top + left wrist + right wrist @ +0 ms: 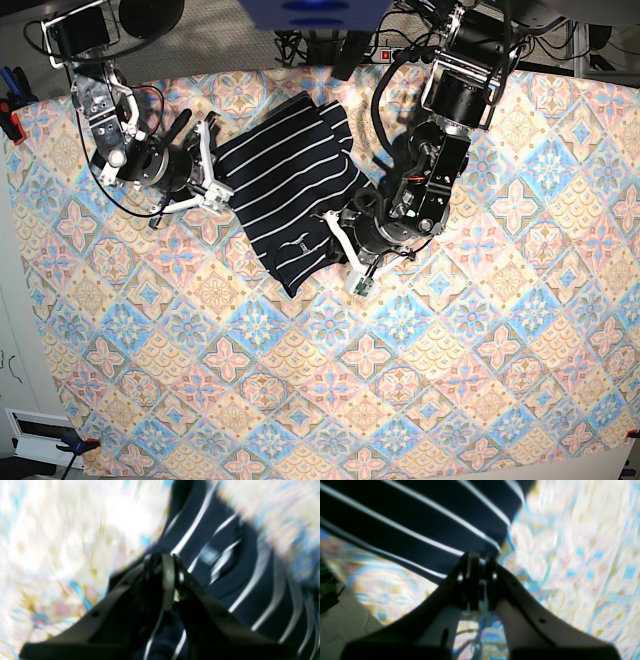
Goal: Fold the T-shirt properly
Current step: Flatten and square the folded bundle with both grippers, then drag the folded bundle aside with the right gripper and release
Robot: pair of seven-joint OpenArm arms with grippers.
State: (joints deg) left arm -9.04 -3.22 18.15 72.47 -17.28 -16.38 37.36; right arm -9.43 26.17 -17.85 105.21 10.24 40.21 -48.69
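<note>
Shirt position: we see the T-shirt lying partly gathered on the patterned cloth, in the upper middle of the base view, between the two arms
Left gripper: the left gripper has its jaws almost together, and in its wrist view striped fabric sits pinched between them, at the shirt's edge nearest that arm
Right gripper: the right gripper is also nearly closed, with the striped edge caught between its jaws at the opposite side of the shirt
Material: we judge the shirt to be light, soft and limp; it has no stiffness, so it will sag and wrinkle wherever it is not supported
Slip: thin knit fabric may slide out of narrow jaws if it is pulled fast
Where to hold: we would take it at hems or seams, near corners, where the layers are thicker
Sharpness: both wrist views are blurred, so we cannot tell how many layers each gripper holds
</note>
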